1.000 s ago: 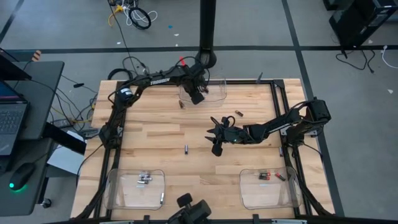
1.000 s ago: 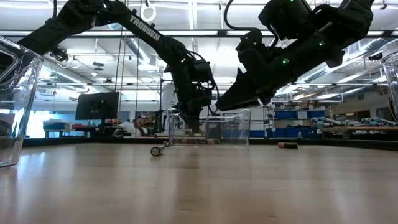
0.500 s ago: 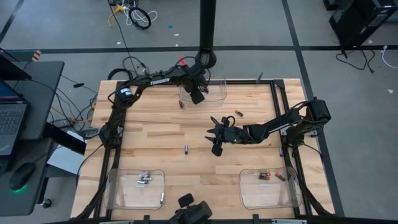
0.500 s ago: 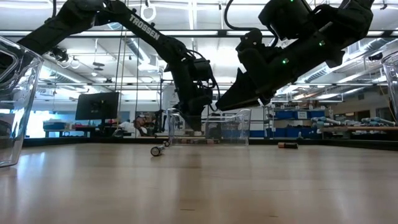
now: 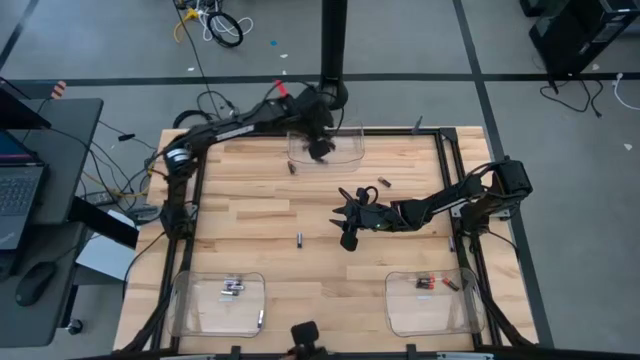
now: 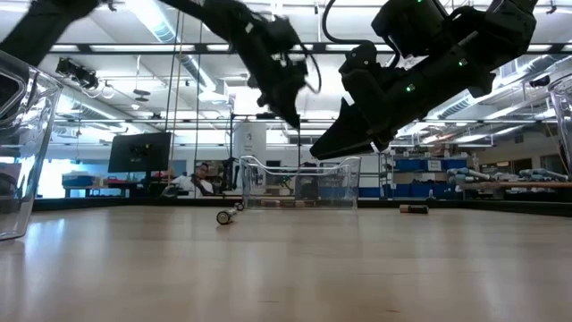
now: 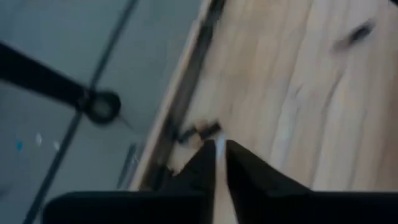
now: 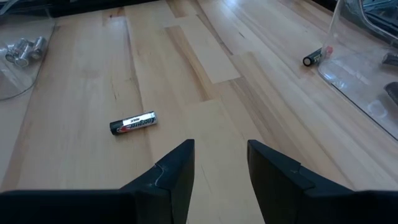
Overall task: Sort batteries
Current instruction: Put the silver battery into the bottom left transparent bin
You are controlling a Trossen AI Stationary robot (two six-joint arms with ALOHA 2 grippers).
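Observation:
My left gripper (image 5: 320,149) hangs shut above the clear far bin (image 5: 343,152); its wrist view shows the fingertips (image 7: 216,155) almost together with nothing plainly between them. My right gripper (image 5: 346,222) hovers open over mid-table. Loose batteries lie on the wood: one black (image 5: 298,238) ahead of the right fingers (image 8: 132,122), one by the far bin (image 5: 291,168), two (image 5: 383,181) near the right arm. Silvery batteries (image 5: 232,288) lie in the near left bin, red-ended ones (image 5: 432,283) in the near right bin.
The near left bin (image 5: 190,305) and the near right bin (image 5: 460,312) stand at the table's front corners. A black frame rail (image 5: 447,170) edges the table. A laptop (image 5: 18,190) sits on a side desk beyond the left edge. Bare wood lies between the bins.
My left gripper has risen from down at the far bin to well above its rim, tipping and turning as it went. The right arm and the loose batteries have kept still.

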